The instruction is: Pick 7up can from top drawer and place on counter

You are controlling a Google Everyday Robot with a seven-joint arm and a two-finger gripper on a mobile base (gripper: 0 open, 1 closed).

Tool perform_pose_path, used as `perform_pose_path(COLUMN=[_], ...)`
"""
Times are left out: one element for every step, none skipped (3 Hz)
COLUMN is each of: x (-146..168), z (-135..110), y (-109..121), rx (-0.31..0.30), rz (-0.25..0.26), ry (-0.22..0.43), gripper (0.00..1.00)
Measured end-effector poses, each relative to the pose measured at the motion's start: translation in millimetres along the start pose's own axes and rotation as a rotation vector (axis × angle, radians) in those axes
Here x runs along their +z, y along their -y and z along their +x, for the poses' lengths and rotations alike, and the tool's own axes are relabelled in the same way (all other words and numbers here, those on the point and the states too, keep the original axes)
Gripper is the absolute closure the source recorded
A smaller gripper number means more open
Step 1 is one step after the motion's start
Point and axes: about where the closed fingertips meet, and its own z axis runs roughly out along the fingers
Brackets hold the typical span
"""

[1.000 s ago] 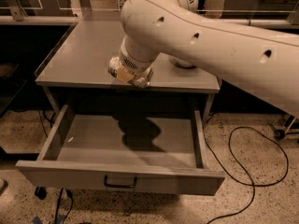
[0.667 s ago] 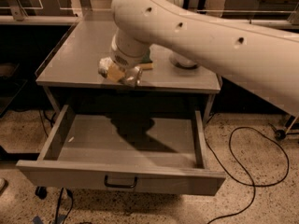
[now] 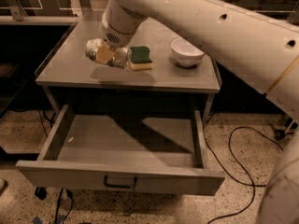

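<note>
The end effector [image 3: 106,54] clamps the can [image 3: 120,57] over the surface [image 3: 70,69], sponge [image 3: 140,57] at its 3 o'clock, open drawer [image 3: 70,177] at 6.

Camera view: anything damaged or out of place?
The 7up can looks crumpled, held sideways in the gripper just above the counter, beside the sponge. The top drawer stands pulled out. The bowl sits upright; nothing spilled.
</note>
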Motion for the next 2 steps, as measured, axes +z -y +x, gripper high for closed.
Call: perform_pose_path(x=[7, 21], z=[4, 5], y=[6, 24], rx=[0.019, 0.028], rz=[-0.016, -0.044], ry=[-0.013, -0.019], gripper=[1.00, 1.00])
